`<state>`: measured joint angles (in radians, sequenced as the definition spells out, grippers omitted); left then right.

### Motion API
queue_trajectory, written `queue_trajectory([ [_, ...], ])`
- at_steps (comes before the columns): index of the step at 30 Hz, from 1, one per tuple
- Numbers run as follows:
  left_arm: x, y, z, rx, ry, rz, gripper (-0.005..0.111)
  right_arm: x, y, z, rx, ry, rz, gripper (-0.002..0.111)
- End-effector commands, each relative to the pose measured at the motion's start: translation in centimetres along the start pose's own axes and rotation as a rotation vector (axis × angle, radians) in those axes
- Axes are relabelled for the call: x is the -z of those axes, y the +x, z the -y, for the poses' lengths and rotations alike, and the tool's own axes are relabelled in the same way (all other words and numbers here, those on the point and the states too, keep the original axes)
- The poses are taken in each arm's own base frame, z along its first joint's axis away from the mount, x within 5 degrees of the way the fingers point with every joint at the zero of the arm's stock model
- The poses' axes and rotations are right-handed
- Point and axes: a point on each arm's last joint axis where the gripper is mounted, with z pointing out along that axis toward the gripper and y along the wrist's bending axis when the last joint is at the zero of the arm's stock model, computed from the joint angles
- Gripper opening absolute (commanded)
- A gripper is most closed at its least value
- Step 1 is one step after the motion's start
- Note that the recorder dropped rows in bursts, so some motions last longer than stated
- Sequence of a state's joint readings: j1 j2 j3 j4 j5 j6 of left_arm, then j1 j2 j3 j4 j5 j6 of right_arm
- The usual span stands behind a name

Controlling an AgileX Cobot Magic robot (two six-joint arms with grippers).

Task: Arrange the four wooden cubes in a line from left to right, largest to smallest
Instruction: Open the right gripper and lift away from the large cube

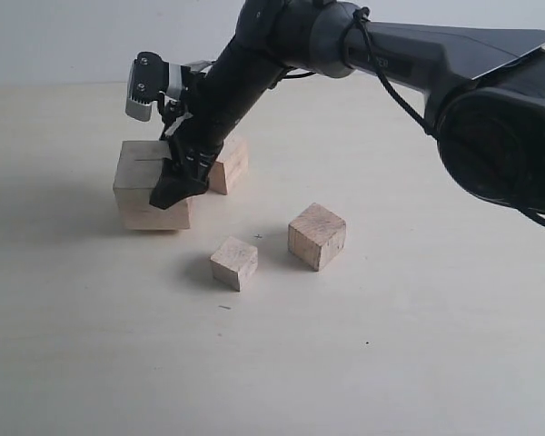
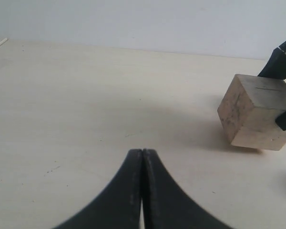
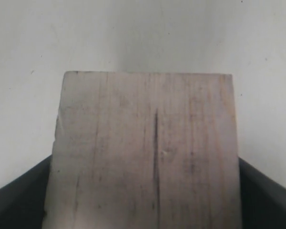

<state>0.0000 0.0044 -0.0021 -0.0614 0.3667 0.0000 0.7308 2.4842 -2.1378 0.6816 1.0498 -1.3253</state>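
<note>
Our right gripper (image 1: 174,177) clamps the largest cube (image 1: 136,195) (cracked top), leftmost of all. Our left gripper (image 2: 142,152), pinched together, stands apart.

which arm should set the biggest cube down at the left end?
Right. Its jaws are shut on the largest cube, which sits tilted and seemingly just off the table. The left jaws are shut, empty and well apart from it.

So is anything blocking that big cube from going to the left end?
Nothing visible. The right gripper holds the largest cube; only table shows to its left in the exterior view, and the next cube sits on its right.
</note>
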Motion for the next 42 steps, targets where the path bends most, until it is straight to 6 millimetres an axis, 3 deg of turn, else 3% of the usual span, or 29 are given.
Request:
queue_trajectory([
  [1, 0.0, -0.1, 0.0, 0.002, 0.006, 0.015, 0.0, 0.7, -0.6, 0.5, 0.012, 0.044, 0.037, 0.004],
  [7, 0.0, -0.1, 0.0, 0.002, 0.006, 0.015, 0.0, 0.7, -0.6, 0.7, 0.016, 0.068, 0.039, 0.019],
  [15, 0.0, -0.1, 0.0, 0.002, 0.006, 0.015, 0.0, 0.6, -0.5, 0.6, 0.014, 0.061, 0.034, 0.069],
  [25, 0.0, -0.1, 0.0, 0.002, 0.006, 0.015, 0.0, -1.4, 0.9, 0.8, -0.022, 0.031, 0.024, 0.074],
  [34, 0.0, -0.1, 0.0, 0.002, 0.006, 0.015, 0.0, -1.5, 0.7, 0.9, -0.048, 0.044, 0.058, 0.089],
  [39, 0.0, -0.1, 0.0, 0.002, 0.006, 0.015, 0.0, -0.7, 0.0, 0.9, -0.044, 0.055, 0.075, 0.097],
  [42, 0.0, -0.1, 0.0, 0.002, 0.006, 0.015, 0.0, 0.8, -1.1, 0.7, -0.044, 0.069, 0.09, 0.099],
])
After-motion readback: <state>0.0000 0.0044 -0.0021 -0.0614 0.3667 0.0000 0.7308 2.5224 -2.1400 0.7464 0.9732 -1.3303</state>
